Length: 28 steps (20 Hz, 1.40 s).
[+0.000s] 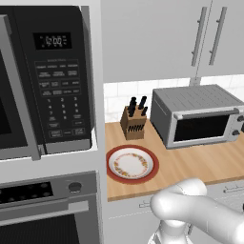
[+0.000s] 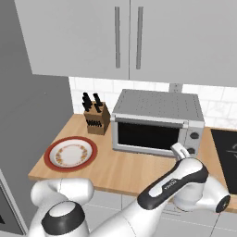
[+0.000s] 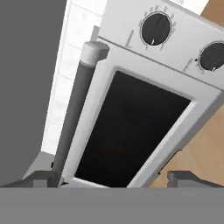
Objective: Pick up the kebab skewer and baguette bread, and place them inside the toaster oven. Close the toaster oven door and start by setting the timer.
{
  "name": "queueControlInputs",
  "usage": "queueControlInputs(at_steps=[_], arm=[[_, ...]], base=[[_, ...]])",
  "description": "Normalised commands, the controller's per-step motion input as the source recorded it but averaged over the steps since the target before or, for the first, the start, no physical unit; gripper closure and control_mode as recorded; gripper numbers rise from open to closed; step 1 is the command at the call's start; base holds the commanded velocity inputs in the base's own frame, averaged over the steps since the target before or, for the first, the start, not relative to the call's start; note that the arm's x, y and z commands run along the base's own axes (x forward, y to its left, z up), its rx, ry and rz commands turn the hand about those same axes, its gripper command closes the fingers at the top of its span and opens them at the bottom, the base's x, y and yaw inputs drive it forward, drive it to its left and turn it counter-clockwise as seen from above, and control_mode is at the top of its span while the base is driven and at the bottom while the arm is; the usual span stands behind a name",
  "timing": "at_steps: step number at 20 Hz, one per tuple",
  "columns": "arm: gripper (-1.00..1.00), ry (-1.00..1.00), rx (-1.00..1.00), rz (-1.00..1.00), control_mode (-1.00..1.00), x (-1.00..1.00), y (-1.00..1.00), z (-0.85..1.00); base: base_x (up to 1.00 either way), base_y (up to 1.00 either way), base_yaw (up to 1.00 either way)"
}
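Observation:
The grey toaster oven (image 1: 195, 102) (image 2: 157, 104) stands on the wooden counter with its door (image 1: 202, 127) (image 2: 147, 135) shut. In the hand view the picture is rolled. There the door's dark glass (image 3: 131, 131) is close ahead, its bar handle (image 3: 76, 105) runs along the left, and two dark knobs (image 3: 155, 28) sit at the upper right. My gripper (image 3: 114, 179) (image 2: 177, 149) is open and holds nothing. It hovers just in front of the door's right part, near the knobs (image 2: 194, 135). The kebab skewer and the baguette bread are out of view.
A red-rimmed patterned plate (image 1: 131, 163) (image 2: 70, 153) lies on the counter left of the oven. A knife block (image 1: 133, 121) (image 2: 96, 117) stands behind it. A black microwave (image 1: 45, 78) and a steel wall oven (image 1: 47, 209) fill the left. A dark cooktop (image 2: 227, 155) is at right.

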Motion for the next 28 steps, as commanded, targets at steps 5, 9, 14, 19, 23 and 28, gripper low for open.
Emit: queueControlInputs(at_steps=[5,9,14,19,23,28], arm=[[-1.0,0.0,0.22,-0.17,-1.0,0.37,-0.09,-0.3],[-1.0,0.02,0.14,-0.16,-1.0,0.51,-0.34,-0.24],[-1.0,0.01,0.12,-0.12,-1.0,0.32,-0.57,-0.09],[-1.0,0.03,0.13,-0.08,-1.0,0.09,-0.32,-0.27],[-1.0,0.1,0.1,-0.04,-1.0,0.14,-0.03,-0.36],[-1.0,0.11,0.11,0.0,-1.0,0.19,0.0,-0.18]], base=[[0.0,0.0,0.0],[0.0,0.0,0.0],[0.0,0.0,0.0],[0.0,0.0,0.0],[0.0,0.0,0.0],[0.0,0.0,0.0]])
